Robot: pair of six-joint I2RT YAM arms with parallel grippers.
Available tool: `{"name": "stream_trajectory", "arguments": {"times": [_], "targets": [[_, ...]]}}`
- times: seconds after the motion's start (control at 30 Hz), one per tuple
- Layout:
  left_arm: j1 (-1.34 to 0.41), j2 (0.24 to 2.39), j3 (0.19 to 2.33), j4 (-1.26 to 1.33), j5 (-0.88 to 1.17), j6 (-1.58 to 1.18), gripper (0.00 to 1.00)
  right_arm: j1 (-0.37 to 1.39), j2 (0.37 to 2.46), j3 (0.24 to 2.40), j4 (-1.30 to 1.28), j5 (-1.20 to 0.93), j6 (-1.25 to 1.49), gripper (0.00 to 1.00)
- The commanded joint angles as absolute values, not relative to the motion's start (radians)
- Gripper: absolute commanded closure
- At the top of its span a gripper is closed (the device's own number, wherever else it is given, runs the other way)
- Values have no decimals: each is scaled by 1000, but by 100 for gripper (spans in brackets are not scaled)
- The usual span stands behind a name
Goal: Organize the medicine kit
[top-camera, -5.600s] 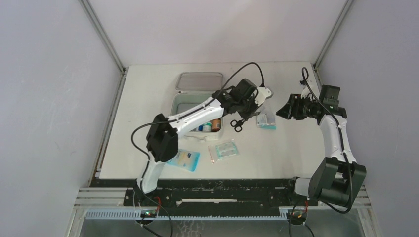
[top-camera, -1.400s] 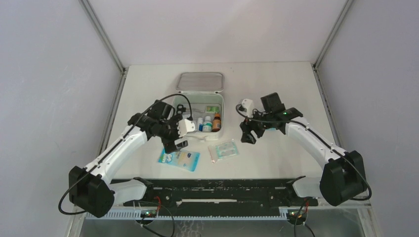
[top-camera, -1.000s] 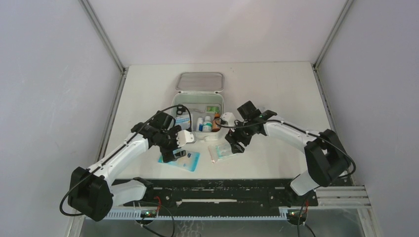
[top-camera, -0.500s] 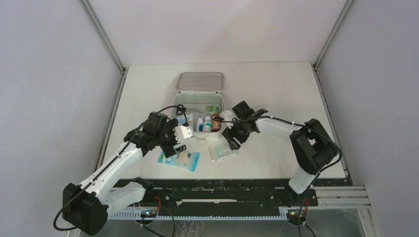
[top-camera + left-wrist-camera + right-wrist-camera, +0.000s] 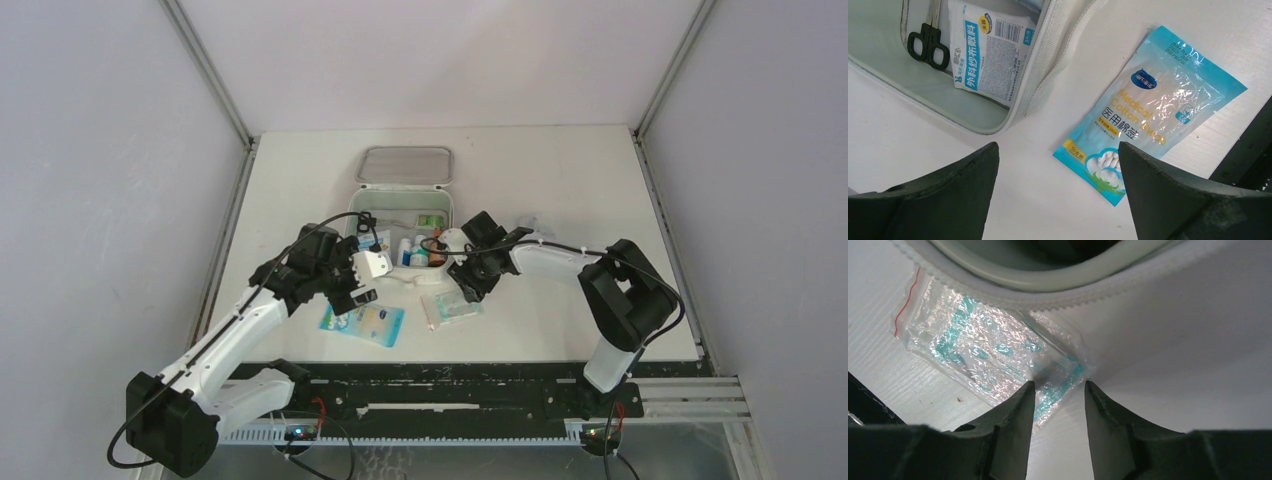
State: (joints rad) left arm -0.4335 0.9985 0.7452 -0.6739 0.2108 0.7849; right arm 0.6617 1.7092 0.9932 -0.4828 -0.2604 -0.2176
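White rounded-square soft zip medicine kit [image 5: 405, 166] sits open at centre of the top view on the white counter [image 5: 570, 170], grey mesh lid flipped toward the top of the frame. Inside are black-handled scissors [image 5: 928, 42], a white-and-blue gauze packet [image 5: 990, 50] and small bottles [image 5: 420, 250]. Left gripper [image 5: 1057, 155] has its jaws wide apart and holds nothing, hovering over the kit's lower-left corner and the flat blue cotton-swab packet [image 5: 1148, 112] just beside it. Right gripper [image 5: 1057, 390] is low at the kit's lower-right edge, jaws narrowed but with a gap, straddling a corner of the clear teal-printed plastic zip bag [image 5: 993, 355] lying flat on the counter.
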Motion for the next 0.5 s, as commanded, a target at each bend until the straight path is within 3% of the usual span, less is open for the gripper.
{"name": "stream_trajectory", "arguments": {"times": [0.0,0.37,0.47], "targets": [[-437,976,812,-651,200,768,7,689,1704,985,-459,-241,-190,62],[-437,982,825,-631,200,790,7,645,1651,988,-459,-297,-209,98],[-436,986,825,-601,243,789,7,623,1591,980,-460,-363,-250,100]]}}
